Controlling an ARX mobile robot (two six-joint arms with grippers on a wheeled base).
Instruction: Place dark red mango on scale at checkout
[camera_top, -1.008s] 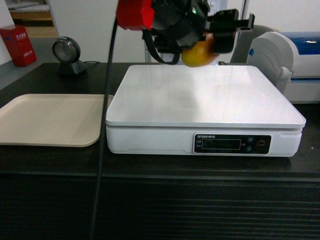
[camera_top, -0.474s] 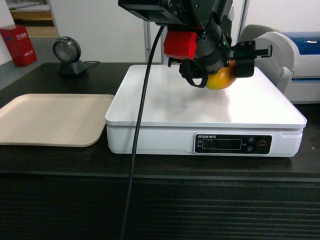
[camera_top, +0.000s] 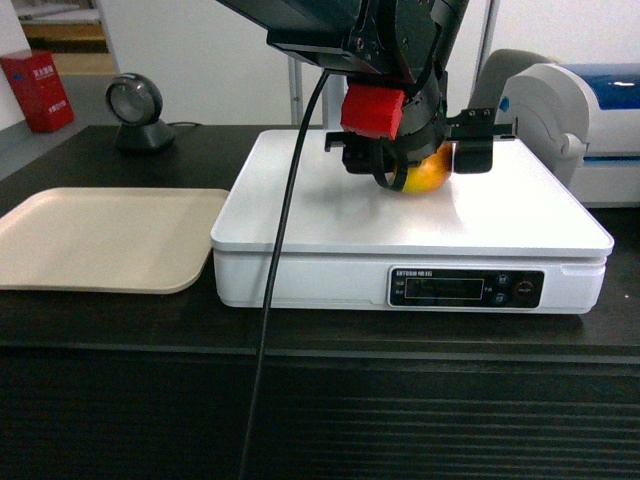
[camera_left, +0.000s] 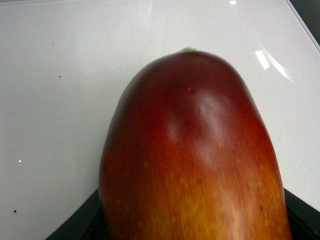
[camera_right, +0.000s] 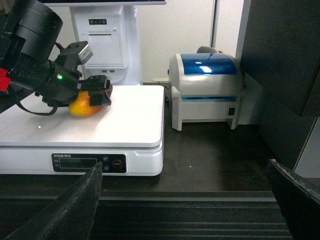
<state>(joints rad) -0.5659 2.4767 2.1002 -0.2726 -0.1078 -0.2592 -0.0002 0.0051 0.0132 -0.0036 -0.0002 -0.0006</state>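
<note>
Your left claw (camera_top: 430, 160) is opening around the dark red mango (camera_top: 425, 174), which sits low over the rear of the scale (camera_top: 330, 215) platform on the bench (camera_top: 100, 320), seemingly touching it. You're at the set-down step: next, lift the claw clear. Your right claw (camera_right: 185, 210) stands open, idle.

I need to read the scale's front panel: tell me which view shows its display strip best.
The head view: the scale's display strip faces the camera squarely and unobstructed. The right wrist view shows it smaller, at an angle, near a gripper finger. The left wrist view shows only the dark red mango over the white platform.
</note>
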